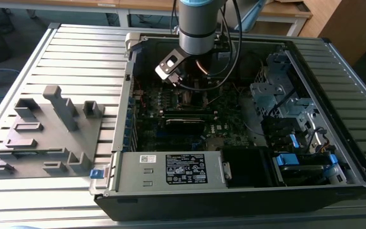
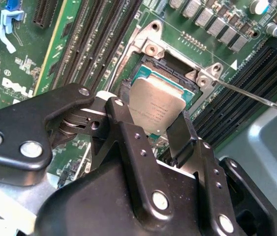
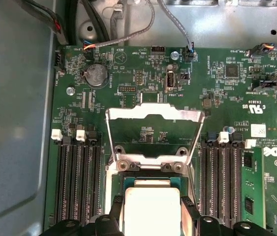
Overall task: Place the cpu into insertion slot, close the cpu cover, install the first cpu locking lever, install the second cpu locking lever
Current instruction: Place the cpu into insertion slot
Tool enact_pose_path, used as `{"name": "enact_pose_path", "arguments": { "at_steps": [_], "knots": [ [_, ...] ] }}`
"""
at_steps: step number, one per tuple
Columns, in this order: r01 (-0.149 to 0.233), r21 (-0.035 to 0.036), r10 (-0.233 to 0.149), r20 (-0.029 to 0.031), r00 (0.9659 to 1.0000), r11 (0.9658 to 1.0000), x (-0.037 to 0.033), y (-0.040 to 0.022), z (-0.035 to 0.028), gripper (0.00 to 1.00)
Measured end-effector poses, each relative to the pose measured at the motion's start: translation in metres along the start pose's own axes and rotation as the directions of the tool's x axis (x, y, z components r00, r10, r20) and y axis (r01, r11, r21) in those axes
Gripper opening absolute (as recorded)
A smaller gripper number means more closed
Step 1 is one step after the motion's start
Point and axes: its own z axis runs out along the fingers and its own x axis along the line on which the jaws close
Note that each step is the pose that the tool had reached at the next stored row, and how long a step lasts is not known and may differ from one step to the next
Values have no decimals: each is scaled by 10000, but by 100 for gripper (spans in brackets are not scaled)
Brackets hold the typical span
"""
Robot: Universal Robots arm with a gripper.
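The fingers (image 2: pixel 127 132) clamp the cpu (image 2: pixel 155 105) between them by its edges, at the open insertion slot (image 2: pixel 154 63)

Slatted table (image 1: pixel 75 52) under computer case (image 1: pixel 234 208), grey fixture (image 1: pixel 95 139)

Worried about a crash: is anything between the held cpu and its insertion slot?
Nothing visible. The gripper holds the cpu over the open insertion slot; the cpu cover stands swung up, clear of it.
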Motion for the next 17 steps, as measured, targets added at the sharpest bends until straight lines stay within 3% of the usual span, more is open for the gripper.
{"name": "enact_pose_path", "arguments": {
  "at_steps": [17],
  "knots": [
    [0, -1, 0, -2, 10000, 10000, 12, -15, 54, 54]
  ]
}}
